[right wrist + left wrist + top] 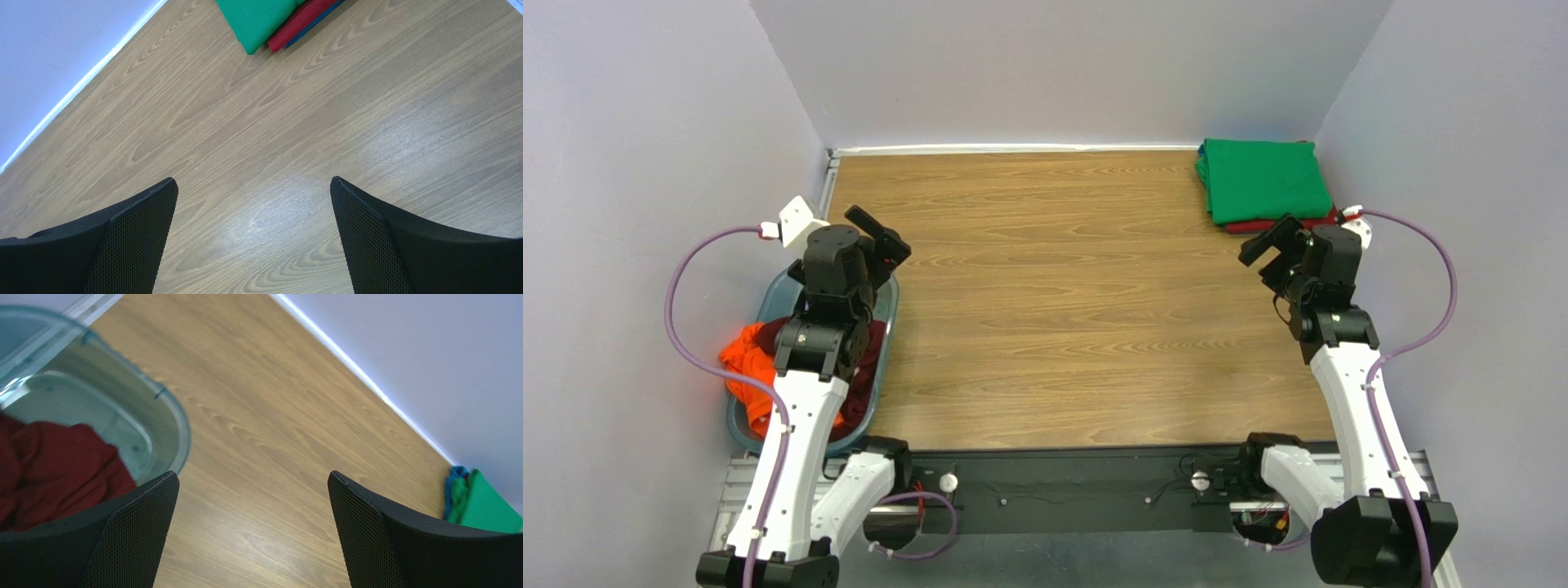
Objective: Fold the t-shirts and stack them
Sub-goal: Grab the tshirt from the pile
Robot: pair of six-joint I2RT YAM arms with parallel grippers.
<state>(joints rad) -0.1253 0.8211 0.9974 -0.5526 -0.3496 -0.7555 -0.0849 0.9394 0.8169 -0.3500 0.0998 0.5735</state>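
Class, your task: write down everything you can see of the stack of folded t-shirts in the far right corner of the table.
The stack of folded t-shirts is a neat, flat, roughly square pile of soft cloth. A green shirt lies on top with a red shirt under it, and a thin blue edge shows at the bottom. The layers line up closely. The stack rests on the wooden table in its far right corner, and nothing else is seen touching it.
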